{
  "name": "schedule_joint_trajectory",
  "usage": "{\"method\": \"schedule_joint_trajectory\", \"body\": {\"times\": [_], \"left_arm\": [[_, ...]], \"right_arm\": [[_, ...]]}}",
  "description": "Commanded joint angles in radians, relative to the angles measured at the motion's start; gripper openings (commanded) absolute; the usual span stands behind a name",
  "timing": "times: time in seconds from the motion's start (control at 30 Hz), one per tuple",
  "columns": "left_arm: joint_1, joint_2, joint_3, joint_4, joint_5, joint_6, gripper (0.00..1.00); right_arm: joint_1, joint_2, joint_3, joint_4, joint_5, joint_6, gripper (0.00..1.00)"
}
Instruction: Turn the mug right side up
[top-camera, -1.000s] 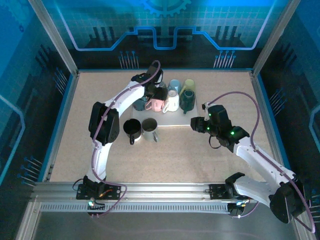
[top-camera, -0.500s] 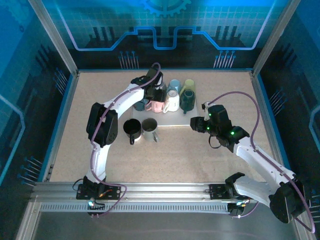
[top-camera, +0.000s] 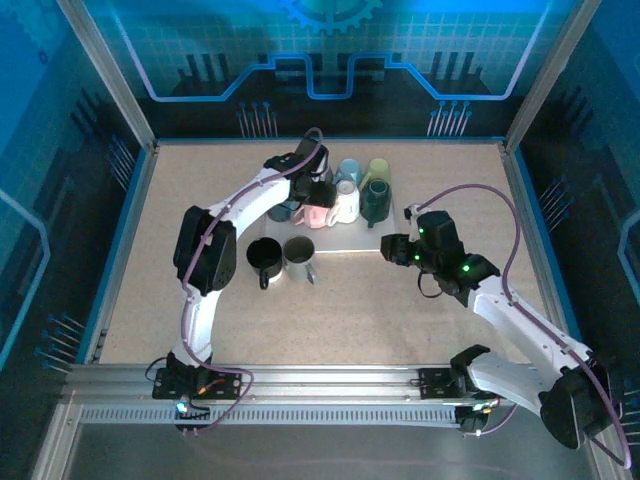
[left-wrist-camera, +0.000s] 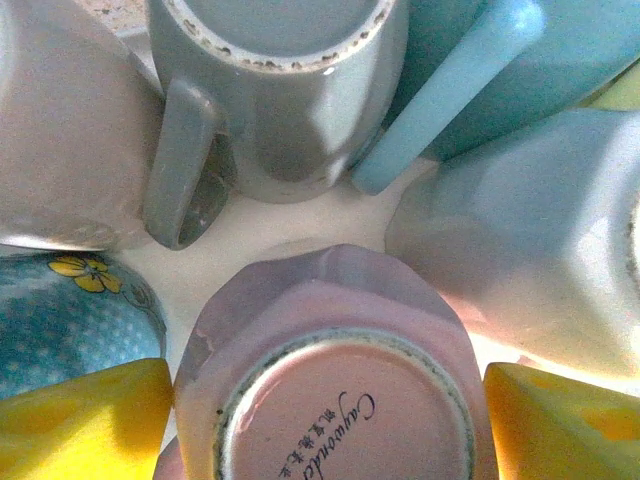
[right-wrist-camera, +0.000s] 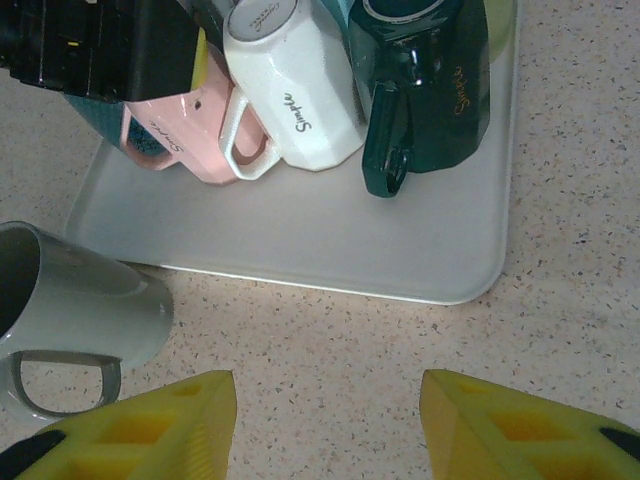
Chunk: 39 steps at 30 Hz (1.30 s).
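Observation:
A pink mug (left-wrist-camera: 345, 410) stands upside down on the white tray (right-wrist-camera: 330, 240), its printed base facing the left wrist camera. My left gripper (left-wrist-camera: 328, 375) is open and straddles it, one yellow finger (left-wrist-camera: 90, 420) on each side close to its wall; I cannot tell whether they touch. From above, the left gripper (top-camera: 318, 192) hangs over the pink mug (top-camera: 320, 214) in the cluster. My right gripper (right-wrist-camera: 328, 385) is open over bare table just in front of the tray, with nothing between its fingers.
Packed round the pink one on the tray are upside-down mugs: grey (left-wrist-camera: 280, 90), light blue (left-wrist-camera: 560, 50), white (right-wrist-camera: 290, 90), dark green (right-wrist-camera: 430, 80), blue patterned (left-wrist-camera: 60, 320). A black mug (top-camera: 264, 257) and a grey mug (right-wrist-camera: 80, 290) stand upright on the table left of the tray's front.
The left gripper has shifted slightly over the mug cluster and now sits down around the pink mug. The right arm has not moved.

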Motion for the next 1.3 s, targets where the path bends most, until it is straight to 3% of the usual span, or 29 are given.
{"method": "schedule_joint_trajectory", "body": {"times": [0.0, 0.27, 0.4, 0.7, 1.27], "left_arm": [[-0.008, -0.007, -0.032, -0.061, 0.033, -0.015, 0.82], [-0.008, 0.001, -0.039, -0.061, 0.037, -0.019, 0.84], [-0.008, 0.005, -0.047, -0.065, 0.028, -0.013, 0.78], [-0.008, -0.027, -0.032, -0.079, -0.009, -0.019, 0.50], [-0.008, -0.271, 0.044, -0.071, 0.008, -0.112, 0.50]], "right_arm": [[-0.014, -0.023, -0.013, 0.027, -0.014, 0.006, 0.53], [-0.014, -0.026, -0.020, 0.031, -0.022, 0.011, 0.53], [-0.014, -0.036, -0.021, 0.027, -0.019, 0.009, 0.52], [-0.014, -0.059, -0.014, 0.015, -0.015, 0.013, 0.52], [-0.013, -0.157, 0.018, -0.023, -0.035, 0.020, 0.51]]}}
